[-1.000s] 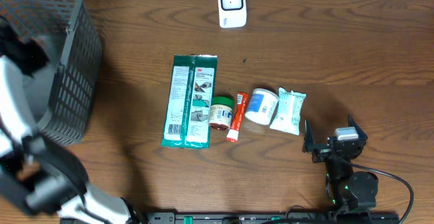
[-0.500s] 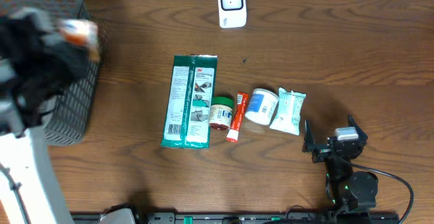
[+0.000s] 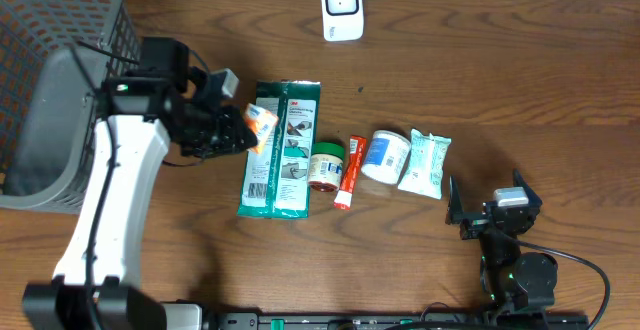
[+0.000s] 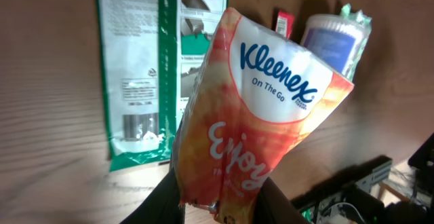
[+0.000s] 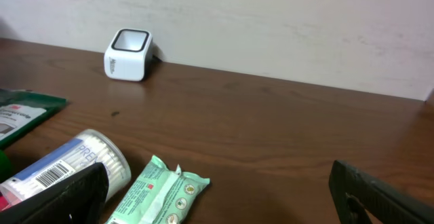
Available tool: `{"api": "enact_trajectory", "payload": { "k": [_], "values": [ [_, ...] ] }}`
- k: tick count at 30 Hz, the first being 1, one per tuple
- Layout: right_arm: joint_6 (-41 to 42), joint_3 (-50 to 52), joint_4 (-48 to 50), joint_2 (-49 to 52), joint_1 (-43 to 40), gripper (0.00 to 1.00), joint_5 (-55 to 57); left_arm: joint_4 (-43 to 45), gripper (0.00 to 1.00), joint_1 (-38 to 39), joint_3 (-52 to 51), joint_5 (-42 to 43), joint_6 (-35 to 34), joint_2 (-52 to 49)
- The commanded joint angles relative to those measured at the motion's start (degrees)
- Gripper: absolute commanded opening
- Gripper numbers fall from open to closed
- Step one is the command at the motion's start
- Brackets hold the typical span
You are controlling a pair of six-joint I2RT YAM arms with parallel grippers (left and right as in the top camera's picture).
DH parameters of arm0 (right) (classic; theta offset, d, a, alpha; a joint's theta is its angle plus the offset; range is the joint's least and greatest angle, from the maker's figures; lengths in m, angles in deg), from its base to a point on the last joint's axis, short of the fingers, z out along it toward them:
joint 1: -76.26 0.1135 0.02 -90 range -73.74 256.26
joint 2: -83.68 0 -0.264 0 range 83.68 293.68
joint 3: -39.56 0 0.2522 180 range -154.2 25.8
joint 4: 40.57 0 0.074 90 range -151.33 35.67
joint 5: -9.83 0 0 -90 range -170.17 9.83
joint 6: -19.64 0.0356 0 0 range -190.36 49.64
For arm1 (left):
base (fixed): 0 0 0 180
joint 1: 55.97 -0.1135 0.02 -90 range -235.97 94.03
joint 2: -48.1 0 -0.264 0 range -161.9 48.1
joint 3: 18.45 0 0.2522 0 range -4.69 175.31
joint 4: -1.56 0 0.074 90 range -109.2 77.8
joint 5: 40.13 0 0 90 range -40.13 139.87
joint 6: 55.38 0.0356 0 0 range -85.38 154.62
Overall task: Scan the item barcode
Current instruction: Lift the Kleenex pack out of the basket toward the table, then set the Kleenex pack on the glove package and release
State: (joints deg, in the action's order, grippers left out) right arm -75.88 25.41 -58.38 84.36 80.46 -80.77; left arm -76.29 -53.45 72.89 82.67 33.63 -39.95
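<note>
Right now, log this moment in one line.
left jaws: shut on Kleenex pack | right jaws: open, empty | scanner: pack not yet there

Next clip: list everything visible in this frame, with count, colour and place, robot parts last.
table: one, brown wood, under everything
basket: one, grey mesh, far left corner
scanner: one, white, far edge, centre
flat package: one, green, left end of the row
jar: one, green lid, right of the package
tube: one, red-orange, beside the jar
tub: one, white, blue label, right of the tube
soft packet: one, pale green, right end of the row
Kleenex pack: one, orange and white, held over the package
left gripper: one, black, shut on the Kleenex pack
right gripper: one, black, open, empty, front right
</note>
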Motion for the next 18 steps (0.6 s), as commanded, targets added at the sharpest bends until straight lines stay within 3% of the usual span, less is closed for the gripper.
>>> {"api": "enact_trajectory", "payload": {
  "k": [1,18],
  "values": [
    [-0.3,0.1,-0.2,-0.2,0.3,0.99,0.1,2.7,0.24,0.8,-2.8,5.0,1.2,-2.7],
    [-0.3,0.1,-0.2,-0.2,0.3,0.99,0.1,17.7,0.25,0.8,-9.0,14.6,0.3,-18.8]
  ]
}}
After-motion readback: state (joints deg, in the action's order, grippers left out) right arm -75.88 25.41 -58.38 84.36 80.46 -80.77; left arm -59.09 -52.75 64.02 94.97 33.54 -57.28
